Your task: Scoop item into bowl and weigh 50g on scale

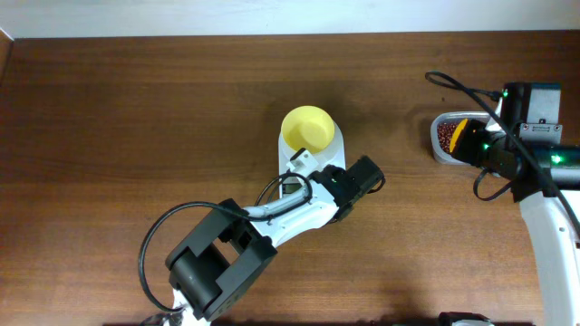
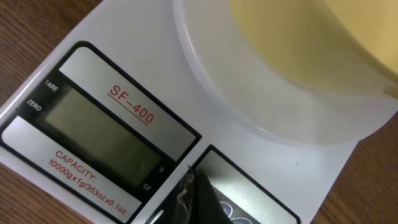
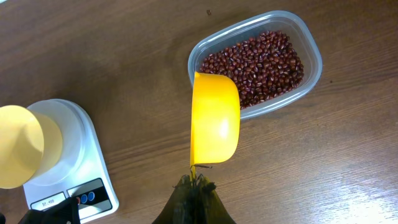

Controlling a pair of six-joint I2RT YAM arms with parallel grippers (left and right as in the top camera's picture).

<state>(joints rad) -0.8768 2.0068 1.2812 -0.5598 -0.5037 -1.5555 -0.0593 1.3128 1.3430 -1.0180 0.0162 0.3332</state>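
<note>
Closed to a point, the left pincer (image 2: 196, 186) has its dark tips together at the front edge of the white scale (image 2: 249, 149), right at the black button panel (image 2: 249, 193); I cannot tell whether they touch it. The scale's grey display (image 2: 99, 134) has "SF-400" above it in red, "TARE" and "ZERO" in white at its left corner, small "g" and "oz" at its right, and "CAPACITY: 10000g x 1g/353oz x 0.1oz" in red below. The pale-yellow bowl (image 1: 305, 129) sits on the scale's round translucent platform.

Well apart on the brown wooden surface (image 3: 124, 50), the right pincer (image 3: 196, 180) is clamped on the thin handle of a yellow scoop (image 3: 214, 118), which is turned on its edge over the near rim of a clear tub (image 3: 311, 56). The red-brown beans (image 3: 261, 62) lie in that tub.
</note>
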